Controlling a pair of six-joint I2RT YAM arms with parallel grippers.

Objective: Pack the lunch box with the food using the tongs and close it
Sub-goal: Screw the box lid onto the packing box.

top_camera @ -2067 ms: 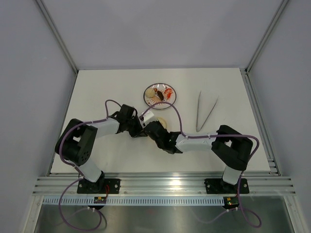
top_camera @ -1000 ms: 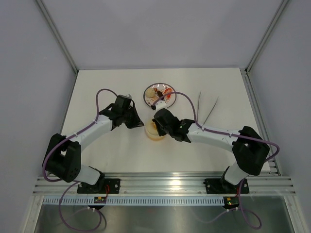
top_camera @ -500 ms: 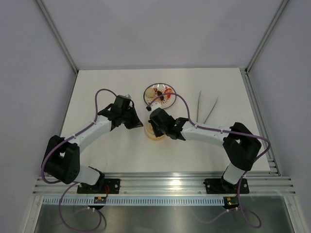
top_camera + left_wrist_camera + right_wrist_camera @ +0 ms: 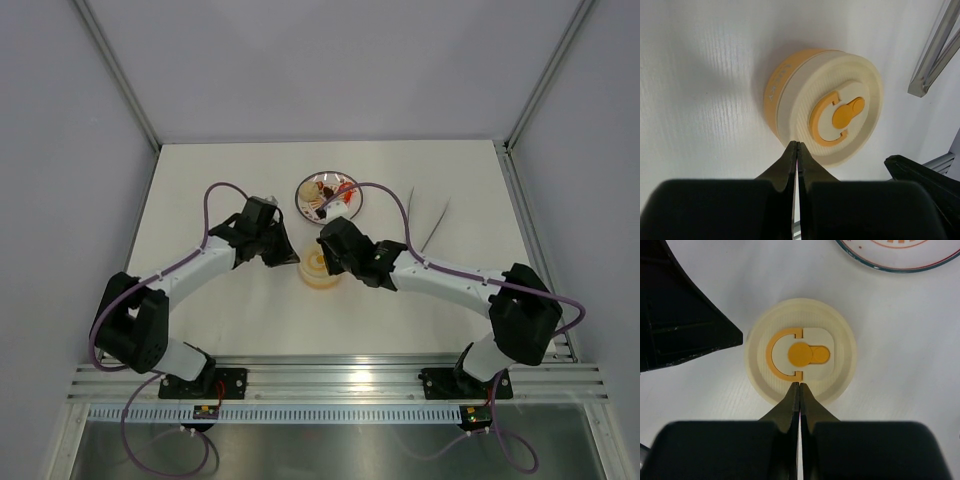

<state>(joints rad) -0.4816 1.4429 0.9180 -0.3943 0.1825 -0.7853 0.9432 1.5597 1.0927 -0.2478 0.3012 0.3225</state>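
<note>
At the middle of the table, you are looking at the lunch box sitting upright with its cream lid seated on top. The orange tab at the centre of the lid is facing up.

The two grippers are flanking the lunch box, one on each side.

1. The left gripper is showing its fingers pressed fully together, with nothing between them. Its tips are pointing at the side of the lunch box, just under the lid rim. You cannot tell from either wrist view whether they are touching it.
2. The right gripper is also showing its fingers fully together, and it is gripping nothing. Its tips are lying over the near rim of the lid. You cannot tell whether they are making contact.

The food is lying on the plate, which is sitting just beyond the lunch box and apart from it.

The tongs are lying flat on the table to the right of the plate. The right arm's cable is partly hiding them, and neither gripper is touching them.
</note>
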